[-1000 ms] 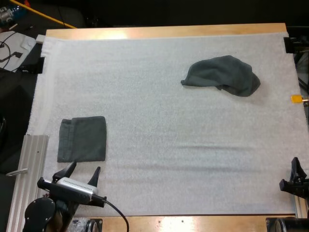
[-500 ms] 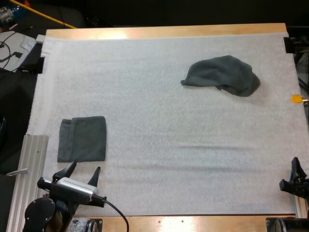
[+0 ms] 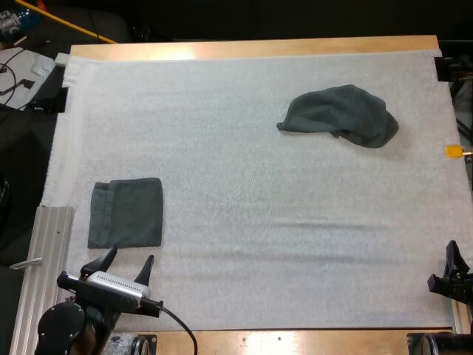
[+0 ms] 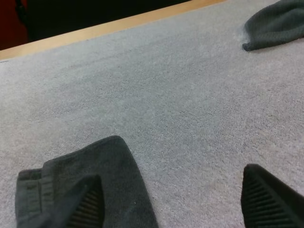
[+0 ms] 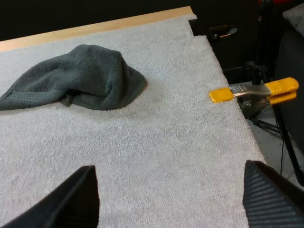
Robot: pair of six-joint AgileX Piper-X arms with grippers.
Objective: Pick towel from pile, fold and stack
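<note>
Your left hand (image 3: 131,257) is hovering released, fingers spread, just at 6 o'clock of the folded towel (image 3: 126,213), which is lying flat at 8 o'clock on the mat (image 3: 244,244). Your right hand (image 5: 168,166) is hanging released at the surface's 4 o'clock edge. The crumpled towel (image 3: 338,115) is sitting at 1 o'clock, well apart from both.

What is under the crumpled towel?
The crumpled towel rests on the white mat, which is bare all round it. Anything beneath its folds is covered and cannot be seen.
</note>
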